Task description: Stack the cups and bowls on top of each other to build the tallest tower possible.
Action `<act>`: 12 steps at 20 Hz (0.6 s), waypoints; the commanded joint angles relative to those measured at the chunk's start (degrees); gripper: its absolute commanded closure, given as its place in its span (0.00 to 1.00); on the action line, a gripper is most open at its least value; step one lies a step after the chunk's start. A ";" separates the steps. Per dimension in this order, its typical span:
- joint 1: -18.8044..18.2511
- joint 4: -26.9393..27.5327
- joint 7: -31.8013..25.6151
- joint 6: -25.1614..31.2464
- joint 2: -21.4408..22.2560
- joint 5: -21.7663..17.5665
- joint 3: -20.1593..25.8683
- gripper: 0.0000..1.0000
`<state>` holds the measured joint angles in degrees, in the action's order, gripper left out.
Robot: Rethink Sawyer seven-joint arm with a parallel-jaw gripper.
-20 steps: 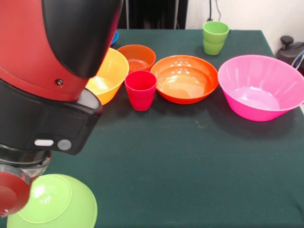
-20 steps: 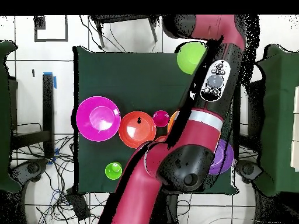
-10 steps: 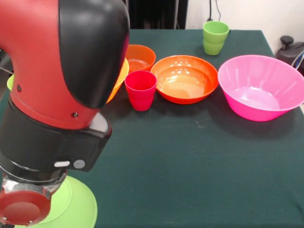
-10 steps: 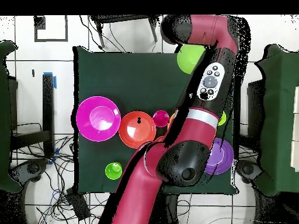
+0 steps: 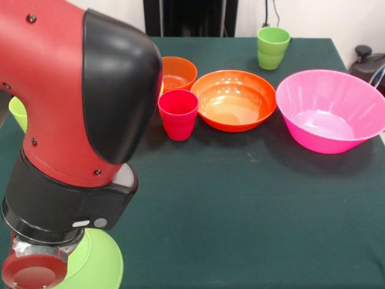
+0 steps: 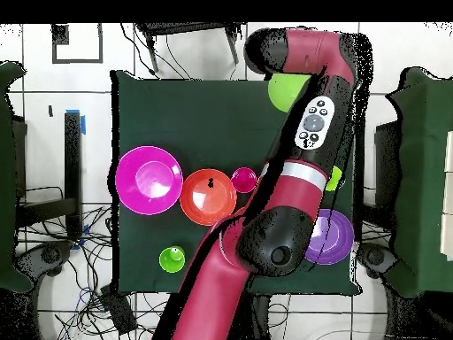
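The gripper itself is hidden under the red and black arm (image 5: 78,120) in both views, so whether it, told to close, is holding anything cannot be told. The arm's end sits over the lime green bowl (image 5: 99,262), which lies rim-down at the table's near left corner in the front view, right at the edge; in the overhead view the same bowl (image 6: 285,90) shows at the top right corner of the dark green table (image 5: 240,205).

No tower stands: nothing rests on the lime green bowl, and the other pieces lie singly. The big pink bowl (image 5: 331,111) sits upright near the right edge in the front view. Just beside it is the orange bowl (image 5: 234,99), then the red-pink cup (image 5: 178,113) close to that bowl's rim, with the small dark orange bowl (image 5: 177,72) behind the cup. One light green cup (image 5: 272,47) stands near the far edge; a second light green cup (image 5: 18,111) peeks out at the left behind the arm. The purple bowl (image 6: 329,237) shows only in the overhead view, partly under the arm.

The widest bare cloth is the near centre and right of the front view.
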<state>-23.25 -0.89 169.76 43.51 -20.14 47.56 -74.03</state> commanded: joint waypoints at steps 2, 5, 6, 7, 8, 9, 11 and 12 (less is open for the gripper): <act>-0.96 0.26 -9.60 2.45 -1.41 4.91 -4.43 1.00; -0.57 0.27 -9.99 3.14 -1.96 7.46 -4.36 1.00; -0.48 0.42 -10.42 3.06 -2.26 8.76 -4.07 1.00; -0.39 0.44 -10.76 3.12 -2.37 9.51 -3.95 1.00; -0.26 0.58 -11.34 3.14 -2.48 10.63 -3.68 1.00; -0.15 0.54 -11.67 3.21 -2.44 11.21 -3.77 1.00; 0.06 0.89 -13.58 3.20 -2.37 12.70 -2.59 1.00; 0.21 1.05 -14.26 3.20 -2.38 13.51 -2.10 1.00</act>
<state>-23.91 -0.89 169.76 43.51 -21.90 57.16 -76.82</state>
